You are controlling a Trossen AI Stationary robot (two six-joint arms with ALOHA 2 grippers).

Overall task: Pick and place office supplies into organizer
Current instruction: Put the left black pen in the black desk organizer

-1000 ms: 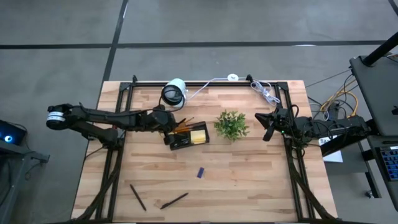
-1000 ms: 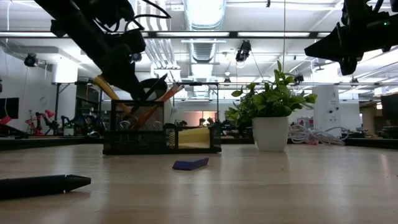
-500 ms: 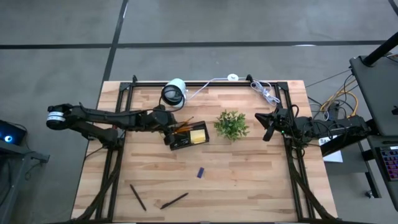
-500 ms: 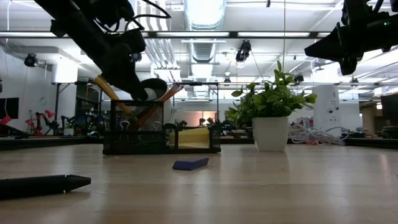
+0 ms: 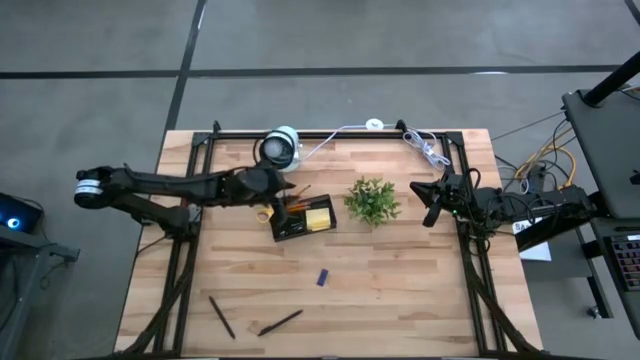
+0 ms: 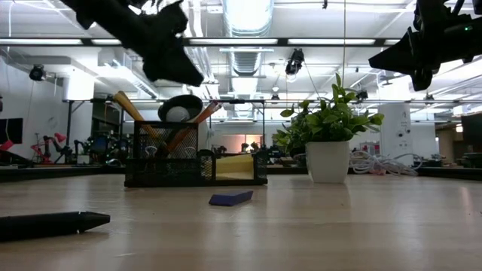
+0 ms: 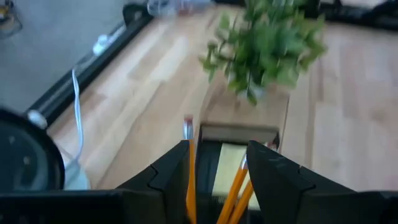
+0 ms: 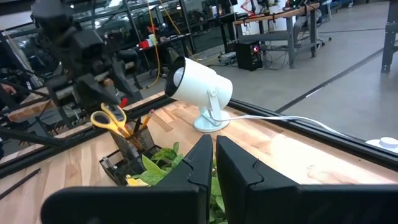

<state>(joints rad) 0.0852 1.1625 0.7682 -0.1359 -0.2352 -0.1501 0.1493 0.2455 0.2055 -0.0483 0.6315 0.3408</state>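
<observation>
The black mesh organizer (image 5: pixel 303 218) stands mid-table, left of the plant. Orange pencils (image 7: pixel 189 168), yellow-handled scissors (image 8: pixel 111 118) and the yellow sticky-note pad (image 5: pixel 319 218) are in it; the scissors stand blades down, handles above the rim. My left gripper (image 5: pixel 283 186) hangs open, above and just to the far left of the organizer, touching nothing. Two black pens (image 5: pixel 221 316) (image 5: pixel 279 322) lie near the front edge. The small blue piece (image 5: pixel 322 277) lies in front of the organizer. My right gripper (image 5: pixel 435 200) waits shut at the right edge.
A potted green plant (image 5: pixel 372 200) stands right of the organizer. A white lamp sits behind it at the far edge, with a white cable (image 5: pixel 425 148) along the back. Bare wood lies between the organizer and the pens.
My left gripper has opened and let go of the scissors, then risen. The scissors stay standing in the organizer, their handles now showing clear of the fingers.
</observation>
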